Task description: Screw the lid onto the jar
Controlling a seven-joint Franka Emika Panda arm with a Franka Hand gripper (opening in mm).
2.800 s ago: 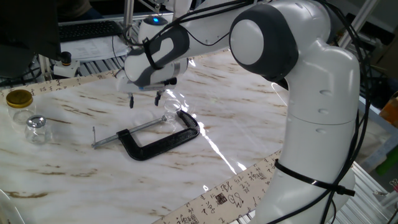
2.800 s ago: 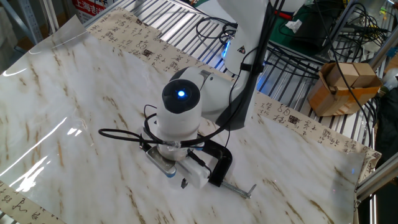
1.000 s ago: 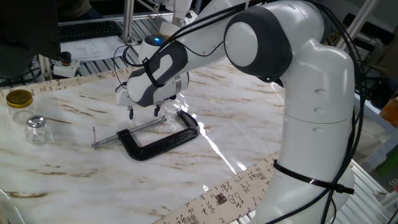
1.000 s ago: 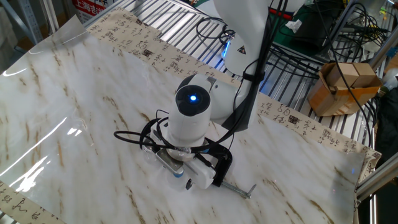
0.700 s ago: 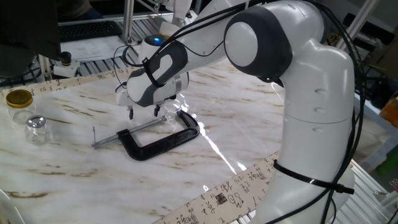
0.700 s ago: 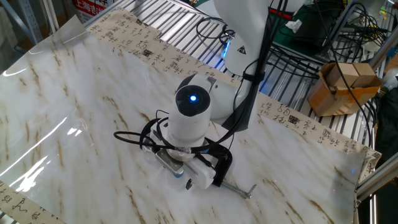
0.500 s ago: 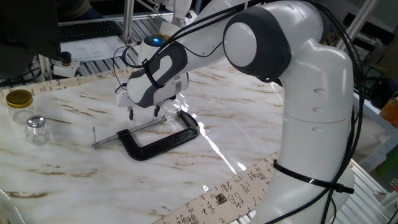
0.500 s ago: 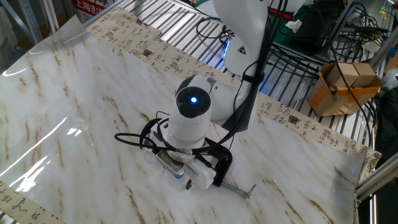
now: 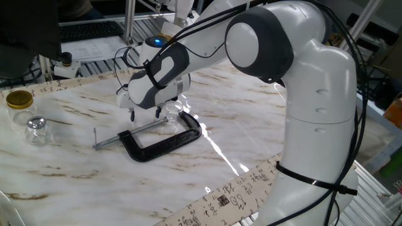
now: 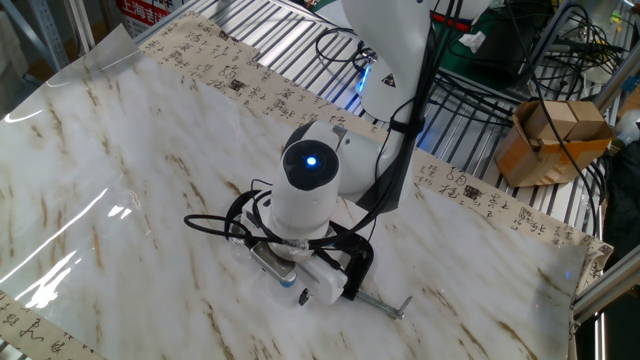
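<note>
gripper [image 9: 146,115] low over the jar [image 9: 169,113], beside c-clamp [image 9: 164,142]

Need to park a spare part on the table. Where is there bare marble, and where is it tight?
Bare: the marble between the two jars, gold-lidded and knob-topped, and the C-clamp; also the near strip before the patterned tape. Tight: around the tool, small jar and clamp.

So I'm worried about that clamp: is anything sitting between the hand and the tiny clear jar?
Nothing visible does. The hand is low, just left of the tiny clear glass jar, with only bare marble between them. The black C-clamp lies beside and in front of the jar, not in that gap. The other fixed view hides the jar behind the arm.
</note>
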